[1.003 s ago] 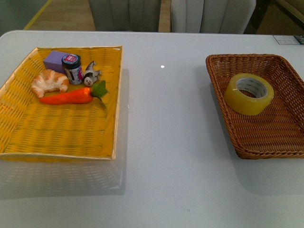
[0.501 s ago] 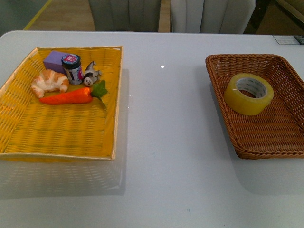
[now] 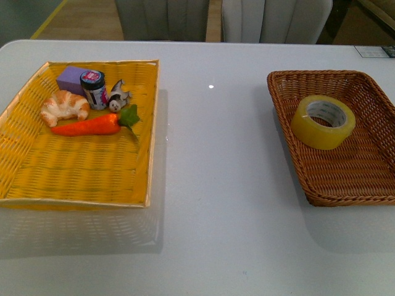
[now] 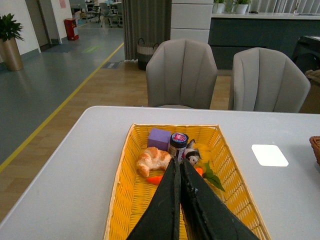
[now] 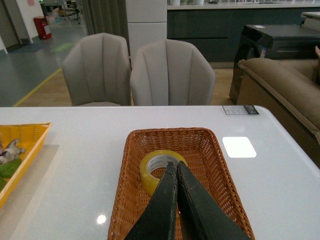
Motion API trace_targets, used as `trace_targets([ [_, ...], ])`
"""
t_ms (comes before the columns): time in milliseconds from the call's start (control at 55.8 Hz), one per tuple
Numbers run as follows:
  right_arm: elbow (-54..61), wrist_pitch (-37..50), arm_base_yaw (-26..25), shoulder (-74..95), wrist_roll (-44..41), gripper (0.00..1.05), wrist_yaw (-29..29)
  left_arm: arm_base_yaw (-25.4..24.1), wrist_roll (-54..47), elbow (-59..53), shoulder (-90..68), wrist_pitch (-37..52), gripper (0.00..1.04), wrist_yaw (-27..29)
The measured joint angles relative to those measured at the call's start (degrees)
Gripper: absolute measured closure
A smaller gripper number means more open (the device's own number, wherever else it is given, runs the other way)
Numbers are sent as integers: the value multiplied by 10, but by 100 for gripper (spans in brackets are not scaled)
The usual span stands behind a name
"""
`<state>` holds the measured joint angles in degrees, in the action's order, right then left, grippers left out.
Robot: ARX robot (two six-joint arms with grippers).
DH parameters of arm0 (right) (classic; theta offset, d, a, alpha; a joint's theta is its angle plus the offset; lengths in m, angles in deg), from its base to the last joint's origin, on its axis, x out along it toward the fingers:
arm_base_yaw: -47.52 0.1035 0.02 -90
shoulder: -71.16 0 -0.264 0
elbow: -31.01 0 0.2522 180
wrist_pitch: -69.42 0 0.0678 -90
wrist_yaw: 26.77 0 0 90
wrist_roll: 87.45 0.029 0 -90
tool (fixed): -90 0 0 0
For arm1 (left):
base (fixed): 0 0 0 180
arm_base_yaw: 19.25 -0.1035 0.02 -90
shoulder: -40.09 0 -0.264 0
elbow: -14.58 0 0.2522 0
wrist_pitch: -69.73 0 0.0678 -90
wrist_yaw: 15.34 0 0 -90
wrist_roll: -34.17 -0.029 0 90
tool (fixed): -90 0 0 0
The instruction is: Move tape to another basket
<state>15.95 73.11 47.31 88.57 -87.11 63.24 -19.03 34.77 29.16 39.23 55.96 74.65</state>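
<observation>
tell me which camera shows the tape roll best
The front view: the tape lies whole and unblocked in the brown basket, core visible. In the right wrist view the shut right tool covers the near edge of the roll. The left wrist view does not show it, only the yellow basket.

Bright, even overhead light; glare spots on the white table (image 3: 210,185); all views sharp.

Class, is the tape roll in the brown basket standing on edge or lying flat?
Lying flat: the tape shows its open core facing up, resting on the basket floor.
</observation>
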Motion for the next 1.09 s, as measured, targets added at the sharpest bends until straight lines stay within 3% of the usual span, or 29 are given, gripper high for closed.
trace_targets([
  [412, 0, -72, 0, -72, 0, 103, 0, 0, 0, 0, 0, 0, 103, 0],
  [537, 0, -169, 1, -157, 0, 103, 0, 0, 0, 0, 0, 0, 103, 0],
  [824, 0, -174, 1, -170, 0, 103, 0, 0, 0, 0, 0, 0, 103, 0],
  [967, 0, -174, 1, -171, -1, 76, 0, 0, 0, 0, 0, 0, 100, 0],
  [1092, 0, -174, 1, -171, -1, 53, 0, 0, 0, 0, 0, 0, 77, 0],
])
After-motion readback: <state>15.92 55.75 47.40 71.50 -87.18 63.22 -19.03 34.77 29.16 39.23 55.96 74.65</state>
